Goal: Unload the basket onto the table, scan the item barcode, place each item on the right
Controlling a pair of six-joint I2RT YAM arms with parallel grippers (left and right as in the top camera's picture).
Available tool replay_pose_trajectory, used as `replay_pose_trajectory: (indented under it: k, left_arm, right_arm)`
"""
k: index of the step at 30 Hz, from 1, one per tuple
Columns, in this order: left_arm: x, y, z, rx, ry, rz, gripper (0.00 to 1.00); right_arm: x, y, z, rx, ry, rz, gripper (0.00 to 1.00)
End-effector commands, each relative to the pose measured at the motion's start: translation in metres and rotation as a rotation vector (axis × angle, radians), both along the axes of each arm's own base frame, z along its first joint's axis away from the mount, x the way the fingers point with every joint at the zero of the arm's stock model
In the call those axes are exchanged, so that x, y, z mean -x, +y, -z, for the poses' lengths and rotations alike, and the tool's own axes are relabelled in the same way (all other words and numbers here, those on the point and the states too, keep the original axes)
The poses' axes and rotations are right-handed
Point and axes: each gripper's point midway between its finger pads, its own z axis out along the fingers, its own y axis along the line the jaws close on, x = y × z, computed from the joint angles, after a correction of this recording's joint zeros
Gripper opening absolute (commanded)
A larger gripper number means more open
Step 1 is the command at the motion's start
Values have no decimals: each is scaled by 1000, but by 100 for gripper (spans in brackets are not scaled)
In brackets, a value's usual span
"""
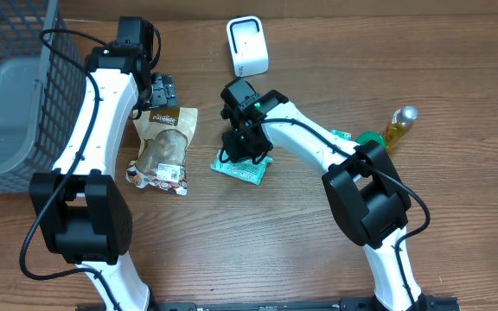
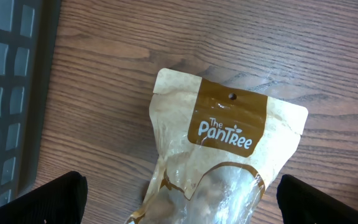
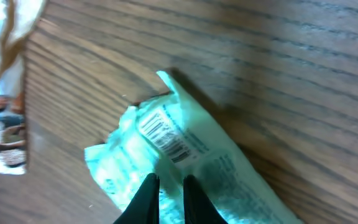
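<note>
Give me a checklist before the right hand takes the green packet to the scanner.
1. right hand down on packet: ok
2. firm grip on packet: cannot tell
3. barcode facing up and uncovered: ok
4. scanner standing on the table beyond the packet: ok
5. left hand open over the pouch, apart from the packet: ok

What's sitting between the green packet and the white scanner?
Nothing visible: only bare table lies between the packet and the scanner. The right gripper is on the packet from above; the brown pouch lies off to one side.
</note>
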Motion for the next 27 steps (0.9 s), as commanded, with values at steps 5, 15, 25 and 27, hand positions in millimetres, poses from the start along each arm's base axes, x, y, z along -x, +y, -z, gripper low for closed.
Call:
replay_pose_trajectory:
  k: [5, 15, 25, 27]
  left_arm:
    - [-3, -1, -6, -11, -19, 3, 100]
    - [-3, -1, -6, -11, -19, 3, 100]
    - [-3, -1, -6, -11, -19, 3, 100]
    - [-3, -1, -6, -11, -19, 3, 100]
  right_arm:
    - [-15, 25, -42, -93, -47, 42, 15]
    - [-4, 9, -1, 124, -146, -1, 20]
    - [11, 17, 28, 141, -199, -150, 30]
    - [11, 19, 27, 136, -200, -151, 32]
